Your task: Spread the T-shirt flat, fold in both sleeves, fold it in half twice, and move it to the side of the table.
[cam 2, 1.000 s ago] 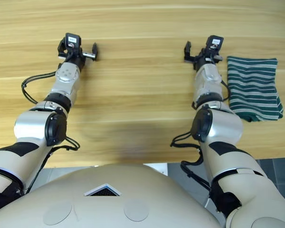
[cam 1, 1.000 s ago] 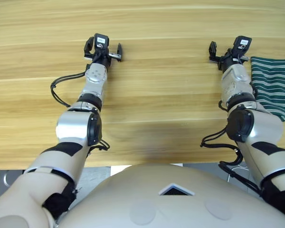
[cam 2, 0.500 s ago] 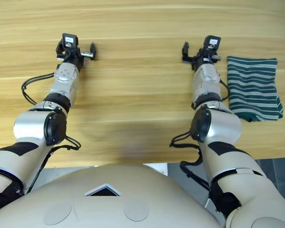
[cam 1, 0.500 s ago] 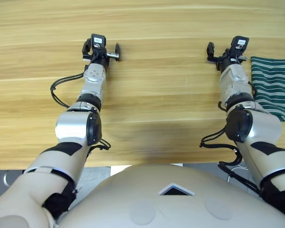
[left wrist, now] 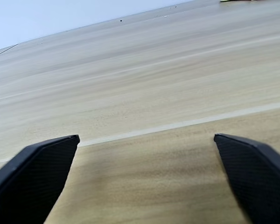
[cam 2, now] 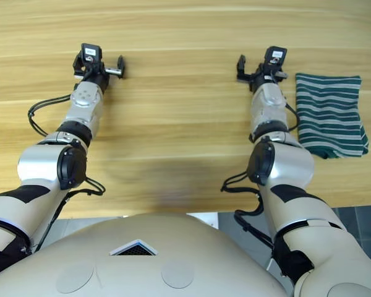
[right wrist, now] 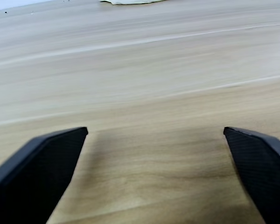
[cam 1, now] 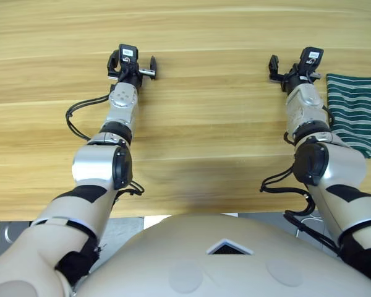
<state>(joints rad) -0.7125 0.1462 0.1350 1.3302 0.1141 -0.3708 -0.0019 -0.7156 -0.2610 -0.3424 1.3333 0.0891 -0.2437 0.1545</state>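
The T-shirt (cam 2: 331,114) is green with white stripes and lies folded into a small rectangle at the right side of the wooden table (cam 1: 210,124). My right gripper (cam 2: 261,67) rests low over the bare wood just left of the shirt, apart from it, open and holding nothing. My left gripper (cam 1: 133,64) is far off on the left half of the table, also open and holding nothing. In the wrist views each gripper, the left (left wrist: 144,186) and the right (right wrist: 149,177), has its dark fingertips (left wrist: 32,177) (right wrist: 261,172) spread wide over plain tabletop.
A pale object (right wrist: 130,1) lies at the table's far edge. The table's near edge runs just in front of my torso. Black cables loop beside both forearms.
Both grippers have shifted slightly to the left over the first half second. They have stayed still since.
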